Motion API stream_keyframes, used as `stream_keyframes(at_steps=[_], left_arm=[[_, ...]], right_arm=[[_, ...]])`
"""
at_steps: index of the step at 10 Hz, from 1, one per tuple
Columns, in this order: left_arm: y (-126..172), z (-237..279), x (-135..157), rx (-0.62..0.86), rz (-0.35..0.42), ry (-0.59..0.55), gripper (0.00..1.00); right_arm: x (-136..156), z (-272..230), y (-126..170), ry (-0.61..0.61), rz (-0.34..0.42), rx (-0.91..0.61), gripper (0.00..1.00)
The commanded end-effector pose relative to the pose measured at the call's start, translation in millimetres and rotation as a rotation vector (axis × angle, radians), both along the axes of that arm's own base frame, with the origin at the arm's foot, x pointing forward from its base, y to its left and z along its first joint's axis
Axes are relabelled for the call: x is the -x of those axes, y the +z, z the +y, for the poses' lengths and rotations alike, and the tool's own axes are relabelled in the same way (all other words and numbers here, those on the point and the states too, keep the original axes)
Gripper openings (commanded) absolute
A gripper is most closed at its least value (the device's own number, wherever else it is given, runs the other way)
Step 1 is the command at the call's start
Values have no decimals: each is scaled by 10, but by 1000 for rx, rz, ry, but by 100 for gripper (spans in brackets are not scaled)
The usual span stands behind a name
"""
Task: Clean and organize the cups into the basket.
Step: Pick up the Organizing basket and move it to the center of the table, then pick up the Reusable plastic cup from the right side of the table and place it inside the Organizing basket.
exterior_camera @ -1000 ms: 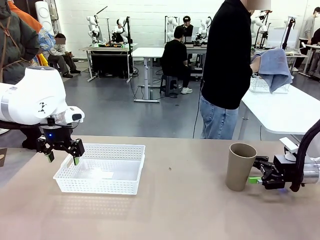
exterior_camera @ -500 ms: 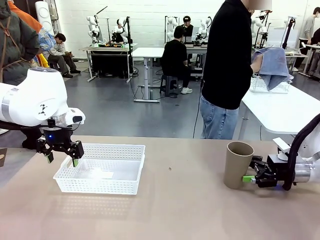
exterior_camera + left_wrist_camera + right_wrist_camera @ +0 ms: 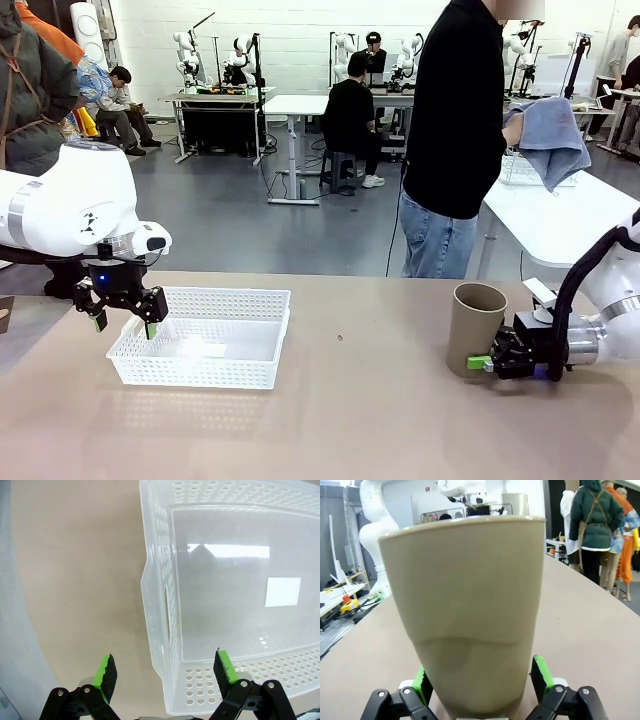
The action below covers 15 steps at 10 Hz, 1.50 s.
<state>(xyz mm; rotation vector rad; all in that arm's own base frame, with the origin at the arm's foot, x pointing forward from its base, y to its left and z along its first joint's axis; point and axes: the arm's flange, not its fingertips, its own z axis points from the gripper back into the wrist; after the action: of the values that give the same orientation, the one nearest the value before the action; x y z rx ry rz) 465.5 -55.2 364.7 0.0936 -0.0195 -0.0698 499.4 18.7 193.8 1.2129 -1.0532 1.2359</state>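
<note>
While the tan cup (image 3: 477, 328) stands upright between the spread jaws of your right pincer (image 3: 484, 362), low on its wall, nothing is clamped yet: you're at the pick-up step. Close on it, lift, then carry it to the white mesh basket (image 3: 200, 372), whose end wall sits beneath the left pincer (image 3: 124, 324), jaws released.

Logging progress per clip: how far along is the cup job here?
Done: nothing; the basket holds no cup. In hand: the right gripper has its open jaws either side of the tan cup, low down; it stands upright on the table, not gripped. The left gripper hangs open over the basket's end wall. Left: gripping, carrying and placing that cup.
</note>
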Motion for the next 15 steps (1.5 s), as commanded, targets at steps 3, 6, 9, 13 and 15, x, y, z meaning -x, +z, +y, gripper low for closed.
stream_keyframes(at_steps=[3,6,9,13,15], left_arm=[[-46,-24,-55,-28,23,14,100],[-62,-47,-78,-7,34,18,100],[-95,-55,-93,-6,76,10,0],[-167,-34,-119,3,120,22,0],[-161,-30,-115,3,121,28,0]], right_arm=[[-43,251,38,41,-25,-29,100],[-19,222,72,48,-31,-33,0],[-14,203,66,48,-36,-36,0],[-11,189,77,46,-38,-36,0],[-8,185,80,46,-39,-35,0]])
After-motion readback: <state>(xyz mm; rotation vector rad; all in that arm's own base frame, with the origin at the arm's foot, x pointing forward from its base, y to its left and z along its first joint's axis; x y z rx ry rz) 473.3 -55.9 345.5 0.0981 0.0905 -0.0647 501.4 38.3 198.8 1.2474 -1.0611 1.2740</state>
